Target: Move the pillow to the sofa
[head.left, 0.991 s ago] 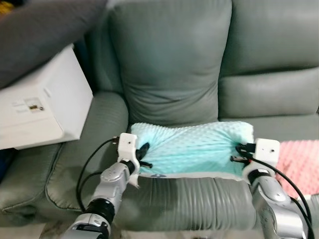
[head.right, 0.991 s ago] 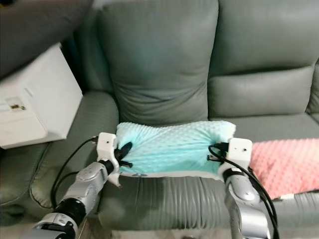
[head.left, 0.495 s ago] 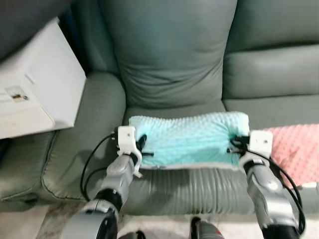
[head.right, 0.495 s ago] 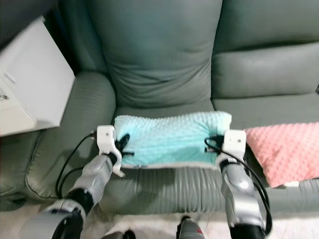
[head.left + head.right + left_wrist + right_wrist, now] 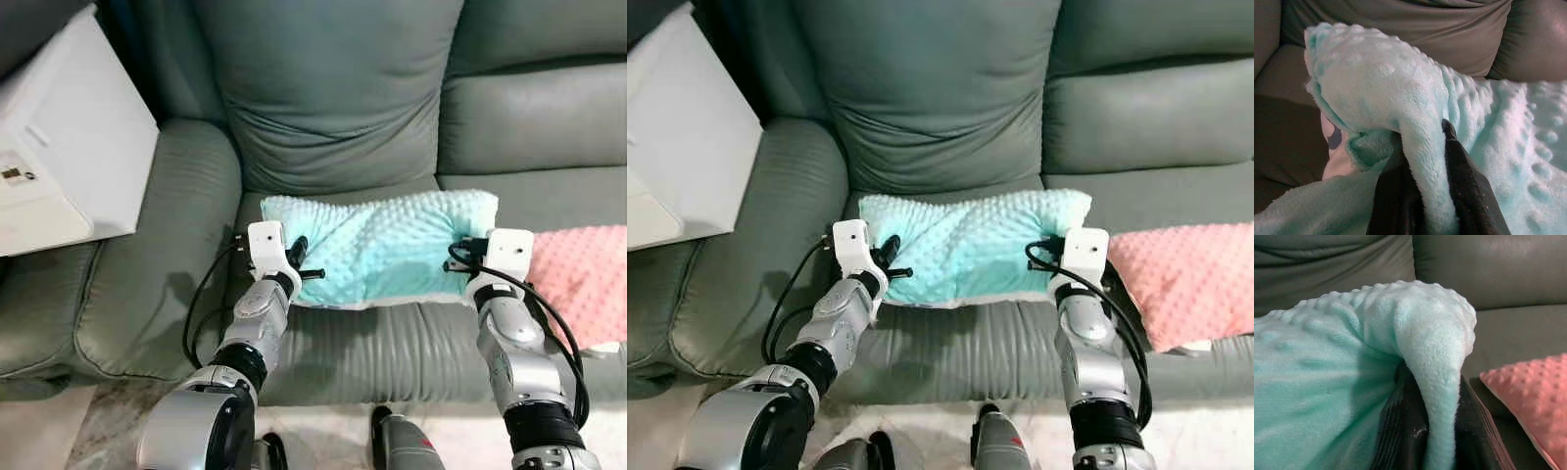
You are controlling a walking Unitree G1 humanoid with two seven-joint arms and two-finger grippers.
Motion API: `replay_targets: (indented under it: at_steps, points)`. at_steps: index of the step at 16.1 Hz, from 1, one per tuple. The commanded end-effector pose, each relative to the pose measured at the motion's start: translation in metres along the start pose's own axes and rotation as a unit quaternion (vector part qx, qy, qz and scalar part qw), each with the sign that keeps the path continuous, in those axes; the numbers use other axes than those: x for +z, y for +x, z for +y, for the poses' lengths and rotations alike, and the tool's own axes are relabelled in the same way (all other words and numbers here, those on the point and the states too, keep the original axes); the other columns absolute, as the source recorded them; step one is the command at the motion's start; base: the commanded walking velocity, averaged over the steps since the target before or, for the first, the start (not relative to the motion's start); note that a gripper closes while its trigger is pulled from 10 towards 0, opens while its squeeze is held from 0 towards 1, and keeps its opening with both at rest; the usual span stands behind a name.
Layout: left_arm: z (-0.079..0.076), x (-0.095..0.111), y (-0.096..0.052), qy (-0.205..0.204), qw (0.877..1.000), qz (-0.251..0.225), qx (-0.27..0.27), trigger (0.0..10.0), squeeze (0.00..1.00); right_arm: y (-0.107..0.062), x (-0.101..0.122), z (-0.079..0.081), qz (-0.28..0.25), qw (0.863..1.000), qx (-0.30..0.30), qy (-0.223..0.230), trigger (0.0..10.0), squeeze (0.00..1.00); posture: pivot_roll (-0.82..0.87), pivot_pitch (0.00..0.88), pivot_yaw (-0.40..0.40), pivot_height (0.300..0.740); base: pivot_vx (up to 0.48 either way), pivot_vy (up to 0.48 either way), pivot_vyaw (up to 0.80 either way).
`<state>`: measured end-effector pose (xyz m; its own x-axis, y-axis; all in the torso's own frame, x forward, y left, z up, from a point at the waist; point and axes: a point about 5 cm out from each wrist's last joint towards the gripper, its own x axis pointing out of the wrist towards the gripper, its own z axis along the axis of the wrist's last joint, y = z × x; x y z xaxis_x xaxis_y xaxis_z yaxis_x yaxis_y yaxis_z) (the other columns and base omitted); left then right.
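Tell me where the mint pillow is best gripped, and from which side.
Grip the pillow at its two short ends, coming from the sofa's front edge. It is long and soft, so each end pinches into a fold, as the left tool and right tool show.

Grey-green leather sofa (image 5: 343, 108) carries everything. Mint dotted pillow (image 5: 387, 245) lies across the near part of the left seat cushion. Pink dotted pillow (image 5: 588, 274) on the seat just to its right. White box (image 5: 59, 147) sits by the left armrest.
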<state>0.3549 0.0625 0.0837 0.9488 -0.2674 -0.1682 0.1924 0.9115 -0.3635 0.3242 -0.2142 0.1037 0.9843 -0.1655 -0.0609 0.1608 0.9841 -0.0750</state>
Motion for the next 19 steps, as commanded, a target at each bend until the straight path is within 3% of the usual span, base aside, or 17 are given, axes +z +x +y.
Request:
replay_targets:
  at_steps: [1,2,3,4,15,19]
  points:
    - [-0.005,-0.005,-0.001,-0.009,1.000,0.004,-0.005,10.0,0.43,-0.001,-0.001,0.004,-0.007,1.000,-0.001,0.006,10.0,1.00,-0.22,0.312,0.111,0.740,0.000,0.000,0.00]
    - [-0.007,-0.007,-0.001,-0.012,1.000,0.006,-0.007,10.0,0.56,-0.001,-0.001,0.005,-0.009,1.000,0.000,0.009,10.0,1.00,-0.22,0.313,0.111,0.740,0.000,0.000,0.00]
    - [-0.008,-0.009,-0.002,-0.014,1.000,0.008,-0.008,10.0,0.86,-0.001,-0.001,0.005,-0.010,1.000,-0.001,0.007,10.0,1.00,-0.22,0.314,0.111,0.740,0.000,0.000,0.00]
    - [-0.009,-0.011,-0.002,-0.015,1.000,0.010,-0.008,10.0,1.00,-0.001,-0.002,0.005,-0.011,1.000,-0.002,0.007,10.0,1.00,-0.22,0.316,0.113,0.740,0.000,0.000,0.00]
    - [-0.007,-0.025,-0.008,-0.002,1.000,0.030,-0.010,10.0,1.00,-0.003,-0.010,0.013,-0.010,1.000,-0.007,0.029,10.0,1.00,-0.20,0.337,0.122,0.740,0.000,0.000,0.00]
    - [0.003,-0.034,-0.014,-0.002,0.999,0.039,-0.003,10.0,1.00,-0.005,-0.012,0.018,-0.008,0.999,-0.002,0.036,10.0,1.00,-0.19,0.340,0.118,0.740,0.000,0.000,0.00]
